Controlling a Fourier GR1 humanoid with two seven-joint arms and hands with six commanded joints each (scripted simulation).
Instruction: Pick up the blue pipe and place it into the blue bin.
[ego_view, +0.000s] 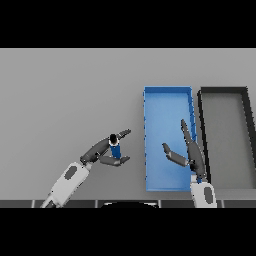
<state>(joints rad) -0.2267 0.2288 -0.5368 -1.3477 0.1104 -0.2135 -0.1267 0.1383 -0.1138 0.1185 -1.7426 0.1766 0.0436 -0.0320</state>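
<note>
Blue, short and upright, one small pipe (115, 149) sits between the left hand's open fingers on the grey desk (65, 100), beside one blue rectangular bin (167, 95). One dark grey bin (223, 91) adjoins it. Right hand (192, 152), fingers spread apart, hovers over the blue bin.

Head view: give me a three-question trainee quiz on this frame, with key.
1. True or false: the blue pipe already lies inside the blue bin.
2. Which hand is at the pipe? A) left hand B) right hand
3. Fill in: the tray right of the blue bin, the ____ bin, holds nothing visible.

Key:
1. False; the pipe is on the table, left of the bin, between the left hand's fingers and thumb.
2. A; the right hand hangs open over the blue bin's right wall.
3. black
</note>
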